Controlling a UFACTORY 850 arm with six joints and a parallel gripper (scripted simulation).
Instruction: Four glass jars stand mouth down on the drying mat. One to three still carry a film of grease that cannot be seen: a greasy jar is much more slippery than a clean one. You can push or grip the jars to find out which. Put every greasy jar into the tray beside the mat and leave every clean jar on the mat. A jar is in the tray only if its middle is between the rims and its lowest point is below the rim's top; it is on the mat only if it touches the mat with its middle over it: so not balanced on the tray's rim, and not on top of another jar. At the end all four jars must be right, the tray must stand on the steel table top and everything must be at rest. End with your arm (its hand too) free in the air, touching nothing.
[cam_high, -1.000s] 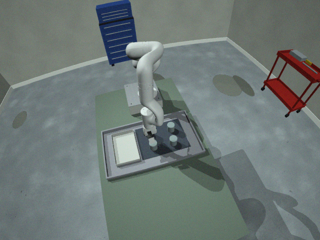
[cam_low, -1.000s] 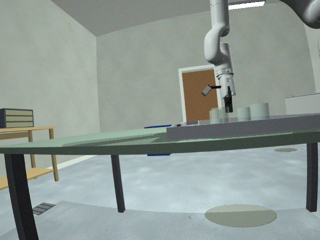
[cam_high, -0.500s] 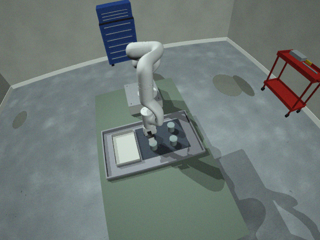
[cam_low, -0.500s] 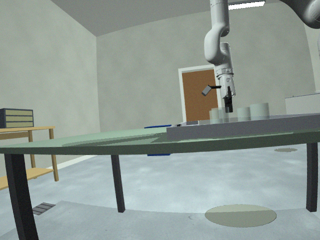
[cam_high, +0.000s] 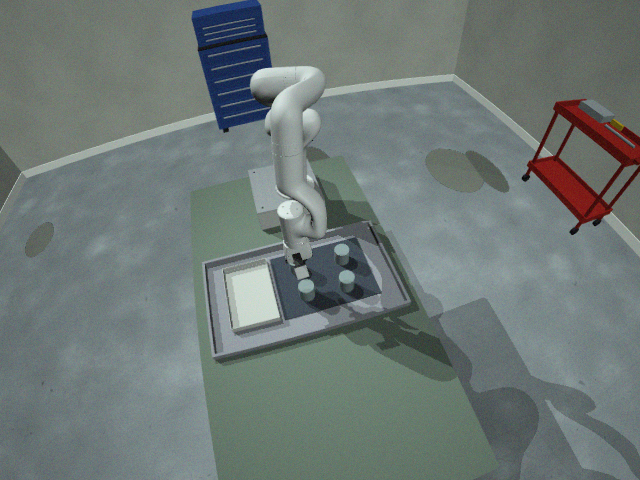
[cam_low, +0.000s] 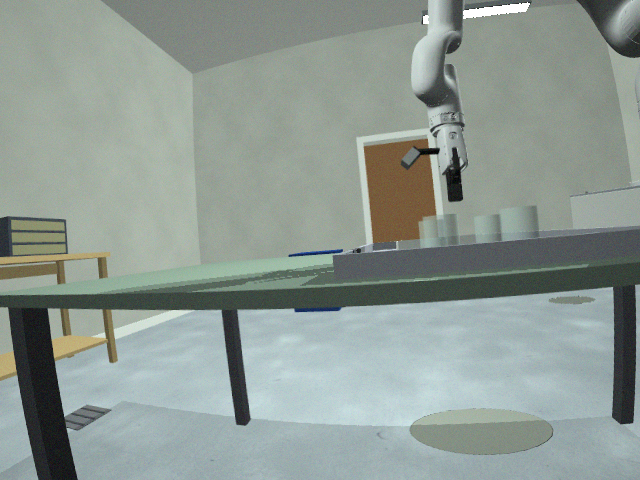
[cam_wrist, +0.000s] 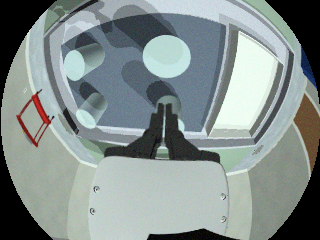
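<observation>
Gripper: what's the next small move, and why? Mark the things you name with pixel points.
I'd shift the gripper (cam_high: 298, 259) (cam_low: 455, 199) (cam_wrist: 164, 112) slightly sideways before lowering it for a push test. It is shut on nothing, its tips sit above the jar tops in the exterior view, and the wrist view shows one jar (cam_wrist: 176, 105) partly behind them, so straight down might hit it.

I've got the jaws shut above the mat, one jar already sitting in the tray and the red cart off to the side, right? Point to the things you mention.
Not quite: no jar is in the tray (cam_high: 253, 297) (cam_wrist: 250, 82); the top view shows it without one. The rest holds: the jaws are shut above the mat (cam_high: 294, 304) (cam_wrist: 200, 60), and the red cart (cam_high: 566, 192) (cam_wrist: 42, 108) is off to the side.
</observation>
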